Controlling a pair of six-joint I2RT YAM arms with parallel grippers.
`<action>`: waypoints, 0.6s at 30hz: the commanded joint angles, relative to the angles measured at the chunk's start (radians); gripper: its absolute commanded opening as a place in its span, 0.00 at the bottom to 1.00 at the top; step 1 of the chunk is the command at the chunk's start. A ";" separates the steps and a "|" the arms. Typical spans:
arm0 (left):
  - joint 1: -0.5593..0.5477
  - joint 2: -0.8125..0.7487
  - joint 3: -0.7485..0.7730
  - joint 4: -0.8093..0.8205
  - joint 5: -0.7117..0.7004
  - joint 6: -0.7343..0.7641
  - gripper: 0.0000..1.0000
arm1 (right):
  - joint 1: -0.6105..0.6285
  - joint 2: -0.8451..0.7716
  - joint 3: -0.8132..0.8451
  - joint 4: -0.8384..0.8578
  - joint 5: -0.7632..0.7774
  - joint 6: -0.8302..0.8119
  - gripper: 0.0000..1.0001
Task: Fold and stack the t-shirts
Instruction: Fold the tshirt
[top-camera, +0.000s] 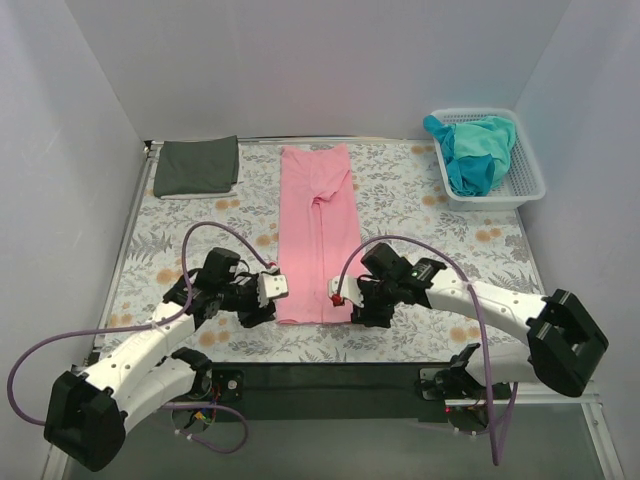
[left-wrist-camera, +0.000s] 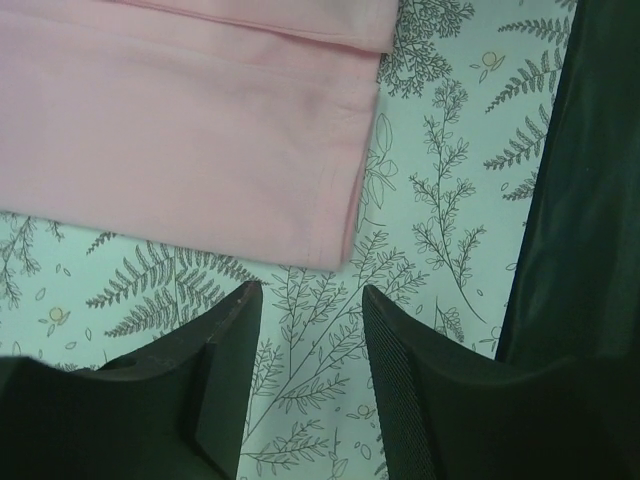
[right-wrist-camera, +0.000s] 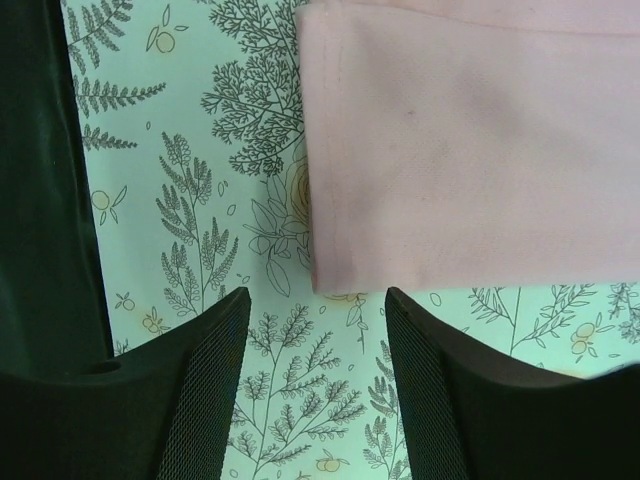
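Pink t-shirt (top-camera: 317, 232) lies flat mid-surface, folded lengthwise into a long narrow strip running away from the arm bases. Both arms are low at its near end. Left fingers (top-camera: 276, 290) sit just beside the near-left corner, right fingers (top-camera: 338, 293) just beside the near-right corner.

Left wrist cam: fingers parted w/ a clear gap and nothing between them, pink hem corner just ahead of the tips, not touching. Right wrist cam: same, spread wide and gripping nothing, hem corner just ahead, only floral tablecloth (right-wrist-camera: 200, 200) in the gap.

Charcoal t-shirt (top-camera: 196, 166) is folded flat at the far-left corner of the surface (top-camera: 420, 200). Teal t-shirt (top-camera: 475, 152) is bunched up inside the white mesh basket (top-camera: 530, 178) at far right, well apart from both arms.
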 joint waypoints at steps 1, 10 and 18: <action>-0.071 -0.044 -0.038 0.104 -0.039 0.036 0.44 | 0.016 -0.088 -0.045 0.062 0.028 -0.114 0.54; -0.212 0.006 -0.106 0.250 -0.117 0.048 0.47 | 0.065 -0.114 -0.187 0.270 0.085 -0.217 0.54; -0.259 0.092 -0.132 0.310 -0.149 0.047 0.44 | 0.075 -0.052 -0.240 0.308 0.102 -0.235 0.43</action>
